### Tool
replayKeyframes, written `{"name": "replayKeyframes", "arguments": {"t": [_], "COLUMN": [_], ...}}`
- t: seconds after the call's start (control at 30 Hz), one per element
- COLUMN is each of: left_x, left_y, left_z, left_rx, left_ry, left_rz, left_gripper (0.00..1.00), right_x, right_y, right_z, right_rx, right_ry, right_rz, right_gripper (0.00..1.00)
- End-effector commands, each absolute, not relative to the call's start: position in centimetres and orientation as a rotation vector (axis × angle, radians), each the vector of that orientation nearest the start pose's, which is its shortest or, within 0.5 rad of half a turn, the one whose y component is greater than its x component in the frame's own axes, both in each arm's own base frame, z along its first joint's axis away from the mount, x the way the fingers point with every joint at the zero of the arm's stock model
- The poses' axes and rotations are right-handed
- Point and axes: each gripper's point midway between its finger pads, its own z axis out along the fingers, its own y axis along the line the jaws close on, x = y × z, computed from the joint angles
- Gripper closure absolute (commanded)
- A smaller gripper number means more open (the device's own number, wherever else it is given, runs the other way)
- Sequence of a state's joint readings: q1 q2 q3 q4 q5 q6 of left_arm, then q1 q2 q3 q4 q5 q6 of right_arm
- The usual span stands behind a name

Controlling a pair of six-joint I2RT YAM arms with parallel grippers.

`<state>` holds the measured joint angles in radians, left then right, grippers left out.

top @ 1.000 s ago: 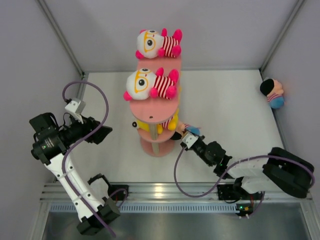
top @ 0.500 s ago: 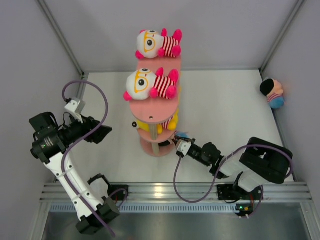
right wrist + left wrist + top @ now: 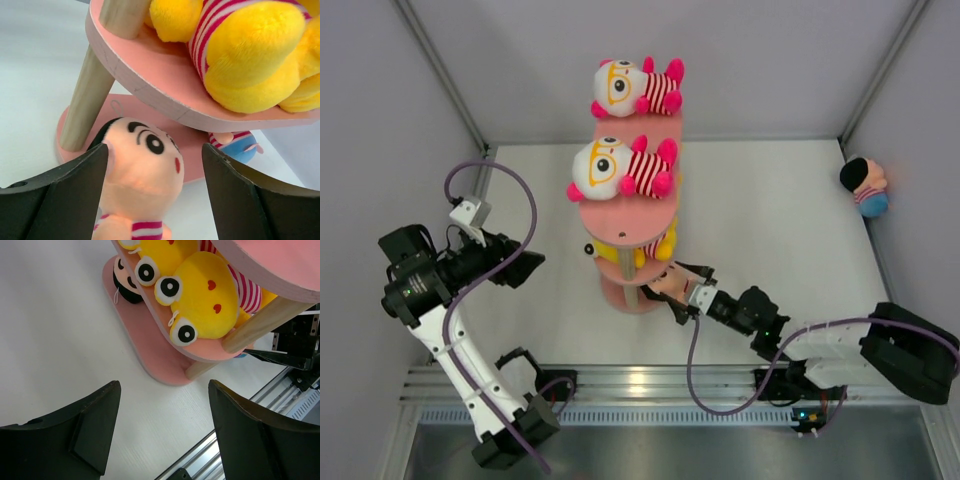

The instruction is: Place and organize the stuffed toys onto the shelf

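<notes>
The right pincer (image 3: 682,290) sits low at 5 o'clock of the shelf (image 3: 625,215), close to its bottom tier. Its fingers are spread wide. A black-haired doll (image 3: 142,165) with a peach face sits between them, right at the rim of that tier. I cannot tell if it rests on the tier. There is a gap on one side, so I think nothing squeezes it.

The spot makes sense. The yellow bears (image 3: 200,295) fill the tier above. The top striped doll (image 3: 635,88) and the second striped doll (image 3: 620,168) fill the high tiers.

The left pincer (image 3: 165,383) hangs at 9 o'clock, spread and holding nothing, out of the way. The far doll (image 3: 865,187) lies on the desk (image 3: 770,200) at 2 o'clock, not yet put away.
</notes>
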<state>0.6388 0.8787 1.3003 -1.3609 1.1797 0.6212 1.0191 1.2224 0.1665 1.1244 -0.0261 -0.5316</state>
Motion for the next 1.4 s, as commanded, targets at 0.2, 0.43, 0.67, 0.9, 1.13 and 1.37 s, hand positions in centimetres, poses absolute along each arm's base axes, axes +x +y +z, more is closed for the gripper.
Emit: {"name": "replayKeyframes", "arguments": {"t": [0.2, 0.43, 0.67, 0.9, 1.13, 1.37], "left_x": [18.2, 18.1, 18.0, 17.7, 17.9, 18.7], "left_y": [-5.6, -5.8, -5.9, -6.1, -5.6, -3.9], "left_z": [32.6, 32.7, 32.7, 32.8, 31.1, 27.9], "left_rx": [0.447, 0.456, 0.453, 0.453, 0.442, 0.425], "left_ry": [1.862, 1.851, 1.851, 1.848, 1.886, 1.989], "left_rz": [-0.623, -0.626, -0.629, -0.621, -0.627, -0.596], "left_gripper": [0.23, 0.23, 0.23, 0.23, 0.23, 0.23], "right_x": [17.3, 19.0, 17.3, 16.6, 16.5, 18.6], "right_y": [28.6, 22.1, 17.6, 20.6, 22.0, 22.8], "right_z": [18.2, 18.3, 11.2, 9.2, 6.3, 7.9], "right_rx": [-1.02, -0.445, 0.162, 0.332, 0.358, 0.339], "right_ry": [1.244, 1.7, 2.136, 2.187, 2.245, 2.144], "right_rz": [0.617, 0.633, 0.643, 0.917, 0.952, 0.988], "right_gripper": [0.24, 0.13, 0.13, 0.18, 0.23, 0.78]}}
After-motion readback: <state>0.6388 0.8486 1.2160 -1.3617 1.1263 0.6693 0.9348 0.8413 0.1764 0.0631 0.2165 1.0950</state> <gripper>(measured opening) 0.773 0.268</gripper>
